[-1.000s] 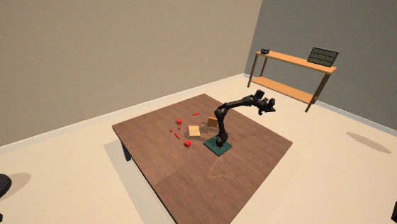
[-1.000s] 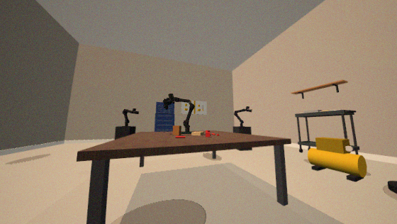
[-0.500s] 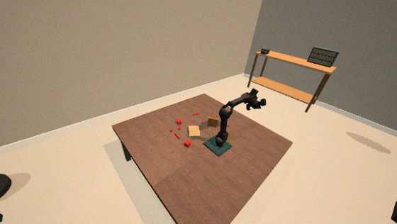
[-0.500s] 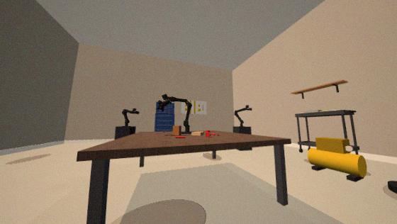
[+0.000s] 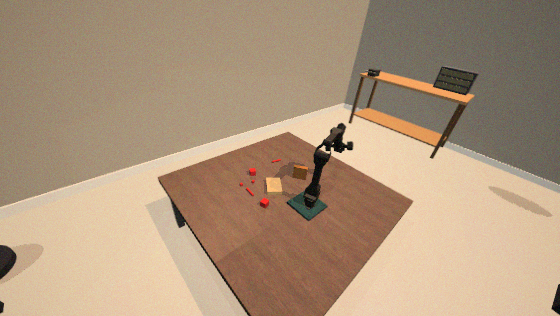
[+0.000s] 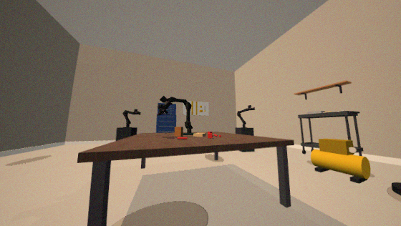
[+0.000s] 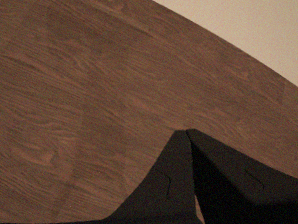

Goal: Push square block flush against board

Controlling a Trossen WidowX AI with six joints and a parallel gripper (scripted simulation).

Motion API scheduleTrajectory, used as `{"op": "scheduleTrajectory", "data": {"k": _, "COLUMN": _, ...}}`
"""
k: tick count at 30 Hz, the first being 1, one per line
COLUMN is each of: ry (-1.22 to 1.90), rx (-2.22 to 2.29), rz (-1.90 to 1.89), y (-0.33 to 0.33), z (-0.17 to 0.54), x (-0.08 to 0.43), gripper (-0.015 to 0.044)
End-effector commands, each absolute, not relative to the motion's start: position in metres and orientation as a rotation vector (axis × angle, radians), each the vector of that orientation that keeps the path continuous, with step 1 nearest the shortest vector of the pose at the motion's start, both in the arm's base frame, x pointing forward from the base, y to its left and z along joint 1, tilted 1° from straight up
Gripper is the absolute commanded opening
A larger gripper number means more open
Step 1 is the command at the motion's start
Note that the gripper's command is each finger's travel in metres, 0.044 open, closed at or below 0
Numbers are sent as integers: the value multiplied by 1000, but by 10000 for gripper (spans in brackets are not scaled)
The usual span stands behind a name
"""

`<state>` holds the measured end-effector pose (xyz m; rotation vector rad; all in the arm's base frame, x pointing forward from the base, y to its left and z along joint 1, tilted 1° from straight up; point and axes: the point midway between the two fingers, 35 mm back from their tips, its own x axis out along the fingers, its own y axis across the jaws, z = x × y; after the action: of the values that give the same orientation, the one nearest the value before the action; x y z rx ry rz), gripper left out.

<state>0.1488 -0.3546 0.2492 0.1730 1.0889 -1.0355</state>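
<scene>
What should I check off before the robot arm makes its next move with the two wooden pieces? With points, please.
1. Black gripping tool [image 5: 342, 147] [image 6: 162, 109] [image 7: 184, 140] shut, nothing in it: ok.
2. Tool raised clear of both pieces: ok.
3. Pale tan, flat wooden piece [image 5: 274, 185] [image 6: 200, 134] resting on the table: ok.
4. Orange-brown, upright wooden piece [image 5: 300, 172] [image 6: 178, 131] already touching the pale one along a side: not ok, a gap separates them.
5. Gap between them free of the bright red cubes [image 5: 252, 172] [image 5: 264, 203] [image 6: 210, 135]: ok.
6. Either wooden piece visible in the wrist view: not ok, only table, floor and the tool.
</scene>
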Motion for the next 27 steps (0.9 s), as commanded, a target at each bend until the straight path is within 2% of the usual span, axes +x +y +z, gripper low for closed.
{"op": "scheduleTrajectory", "data": {"k": 1, "ry": 1110, "rx": 255, "rz": -943, "y": -333, "z": 232, "x": 185, "gripper": 0}}
{"op": "scheduleTrajectory", "data": {"k": 10, "ry": 1248, "rx": 454, "rz": -736, "y": -253, "z": 189, "x": 260, "gripper": 0}}
{"op": "scheduleTrajectory", "data": {"k": 18, "ry": 1447, "rx": 594, "rz": -620, "y": -163, "z": 158, "x": 299, "gripper": 0}}
{"op": "scheduleTrajectory", "data": {"k": 23, "ry": 1466, "rx": 603, "rz": -615, "y": -155, "z": 154, "x": 302, "gripper": 0}}
{"op": "scheduleTrajectory", "data": {"k": 27, "ry": 1469, "rx": 607, "rz": -616, "y": -155, "z": 113, "x": 302, "gripper": 0}}
